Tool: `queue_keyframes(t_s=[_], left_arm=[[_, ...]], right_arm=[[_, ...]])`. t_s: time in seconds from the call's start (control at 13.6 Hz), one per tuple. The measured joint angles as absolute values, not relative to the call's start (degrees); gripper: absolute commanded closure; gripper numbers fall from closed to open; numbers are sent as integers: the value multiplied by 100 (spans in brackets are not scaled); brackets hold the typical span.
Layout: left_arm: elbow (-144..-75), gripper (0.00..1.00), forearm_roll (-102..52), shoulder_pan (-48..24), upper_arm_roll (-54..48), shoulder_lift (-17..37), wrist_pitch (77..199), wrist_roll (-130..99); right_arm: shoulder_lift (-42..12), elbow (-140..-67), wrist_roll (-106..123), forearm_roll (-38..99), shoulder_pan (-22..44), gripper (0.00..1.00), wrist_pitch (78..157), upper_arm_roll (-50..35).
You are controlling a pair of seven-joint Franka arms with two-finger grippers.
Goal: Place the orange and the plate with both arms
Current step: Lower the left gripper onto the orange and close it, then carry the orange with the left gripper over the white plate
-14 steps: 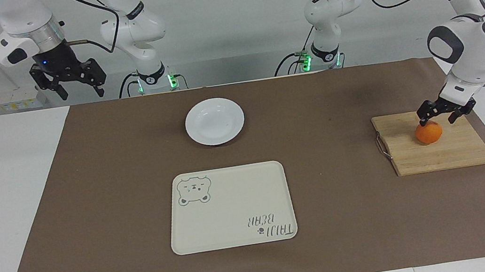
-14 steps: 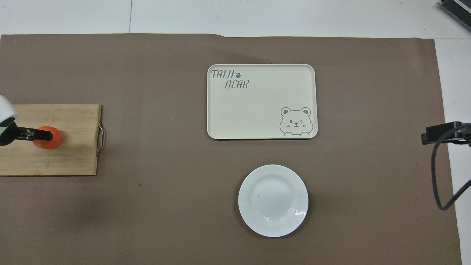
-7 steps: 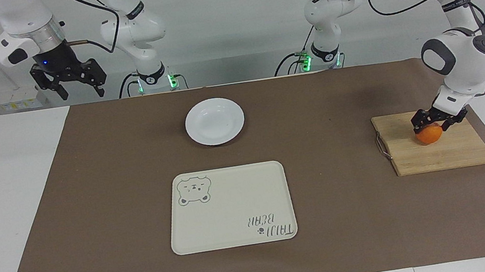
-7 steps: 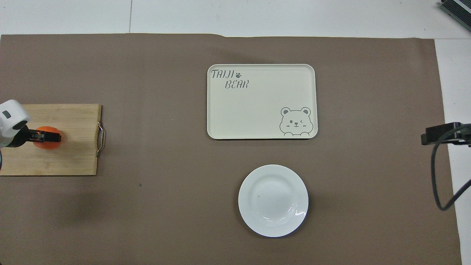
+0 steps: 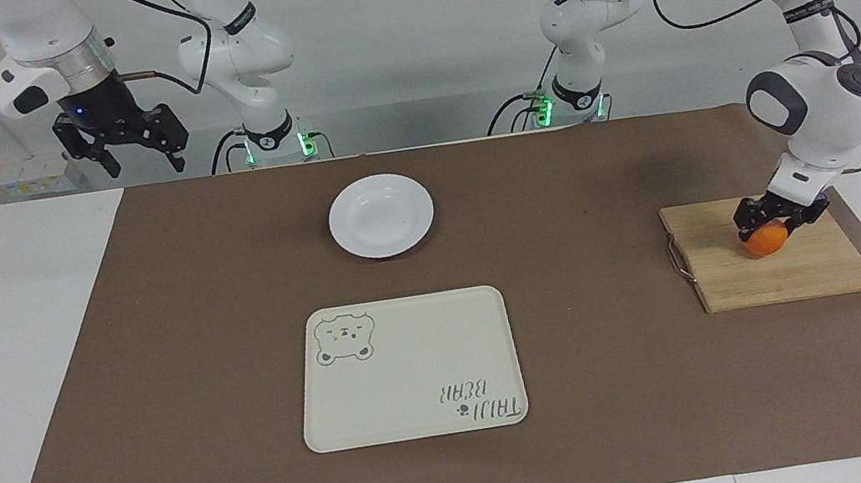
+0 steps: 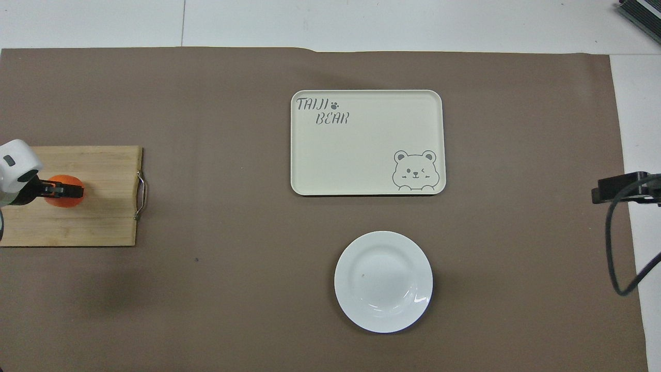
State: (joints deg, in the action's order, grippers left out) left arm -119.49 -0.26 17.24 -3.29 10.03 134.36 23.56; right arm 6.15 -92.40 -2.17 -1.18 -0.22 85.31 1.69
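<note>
Left gripper (image 5: 771,220) clamps onto the orange (image 5: 764,240) on the cutting board (image 5: 788,271), at nine o'clock of the plate (image 5: 381,216); right gripper (image 5: 130,153) waits, spread, aloft; next, I'd judge, a lift.

Round white plate (image 5: 381,215) sits nearer the robots than cream rectangular bear tray (image 5: 409,367). Small orange fruit (image 5: 764,239) on wooden cutting board (image 5: 771,263), toward the left arm's end.

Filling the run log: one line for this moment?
left gripper: around orange on cutting board | right gripper: open, waiting raised | plate: untouched
</note>
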Motion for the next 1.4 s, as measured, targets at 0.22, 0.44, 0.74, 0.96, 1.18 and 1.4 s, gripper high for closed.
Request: queue_keyframes(t_s=[0.22,0.44,0.74,0.96,1.18,1.4], left_arm=[[-11945,100,-56,1337,-410,481,12875,2077],[-11962,100,-87,185,-456,126,12540,906],[-11971,100,-98,-1573,-503,154,12551,-338],[-11978,100,-144,-2720,-508,252,12990,-1360],[-11972,100,-365,-3623,-534,417,13495,-2227],[-11946,100,-1268,-4118,-547,465,13725,-2250]], right_arm=[[616,-9241,-217,-118,-24,0,8531,179],[616,-9244,-217,-118,-24,0,8531,179],[618,-9245,-217,-118,-24,0,8531,181],[619,-9251,-217,-118,-24,0,8531,184],[637,-9282,-217,-118,-25,0,8531,186],[648,-9299,-217,-118,-27,0,8531,190]])
